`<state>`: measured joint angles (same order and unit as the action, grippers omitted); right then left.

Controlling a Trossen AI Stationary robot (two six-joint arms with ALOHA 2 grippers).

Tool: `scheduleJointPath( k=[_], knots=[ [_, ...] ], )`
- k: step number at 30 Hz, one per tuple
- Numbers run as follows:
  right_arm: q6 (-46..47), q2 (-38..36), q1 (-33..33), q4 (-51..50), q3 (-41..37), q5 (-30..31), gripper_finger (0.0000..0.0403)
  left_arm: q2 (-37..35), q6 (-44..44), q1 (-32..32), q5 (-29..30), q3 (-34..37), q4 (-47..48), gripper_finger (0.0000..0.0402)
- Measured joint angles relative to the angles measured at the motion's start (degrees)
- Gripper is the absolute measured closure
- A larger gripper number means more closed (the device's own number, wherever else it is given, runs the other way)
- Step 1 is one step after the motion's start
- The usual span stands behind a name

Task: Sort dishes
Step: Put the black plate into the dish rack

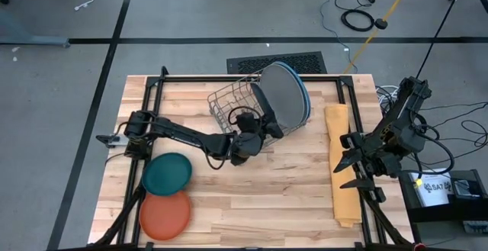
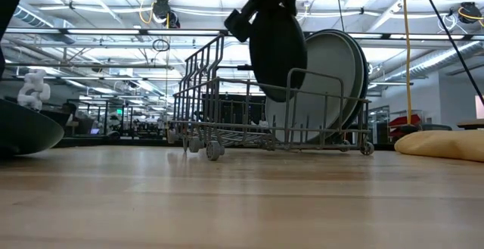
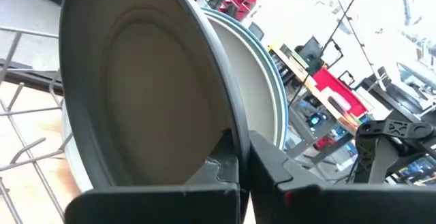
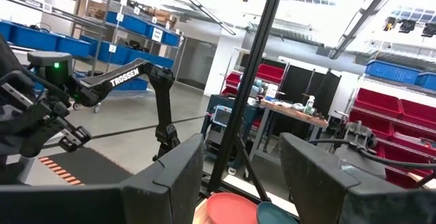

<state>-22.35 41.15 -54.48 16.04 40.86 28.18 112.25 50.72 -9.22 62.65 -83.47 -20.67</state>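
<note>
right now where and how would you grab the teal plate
Probably by its rim, from above. The teal plate lies flat on the table, so only the edge gives a thin lip for two fingers. Its lower edge meets or overlaps the orange plate; take the far or right edge. The left gripper is busy with the black plate.

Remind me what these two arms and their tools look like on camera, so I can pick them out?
Both arms are dark and slim-jointed. The left tool and the right tool each end in two flat black fingers. A white TROSSEN marking runs along another arm's link in the right wrist view.
</note>
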Motion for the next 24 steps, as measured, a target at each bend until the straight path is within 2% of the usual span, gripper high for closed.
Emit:
scheduleJointPath(
  k=[6, 14, 18, 24],
  knots=[
    [-0.6, 0.0, 0.0, 0.0, 0.0, 0.0, 0.0218, 0.0, 0.1, 0.9, -2.2, 0.0, -0.2, 0.0398],
    [-0.4, 0.0, 0.0, 0.4, 0.0, 0.0, 0.0218, 0.6, 3.3, 2.5, -4.1, 0.0, 4.1, 0.0398],
    [-0.4, 0.0, 0.0, 0.4, 0.0, 0.0, 0.0218, 0.6, 8.8, 3.5, -6.9, -0.1, 7.8, 0.0398],
    [-0.4, 0.0, 0.0, 0.4, 0.0, 0.0, 0.0218, 1.2, 13.6, 4.6, -7.2, -0.1, 10.4, 0.0398]
  ],
)
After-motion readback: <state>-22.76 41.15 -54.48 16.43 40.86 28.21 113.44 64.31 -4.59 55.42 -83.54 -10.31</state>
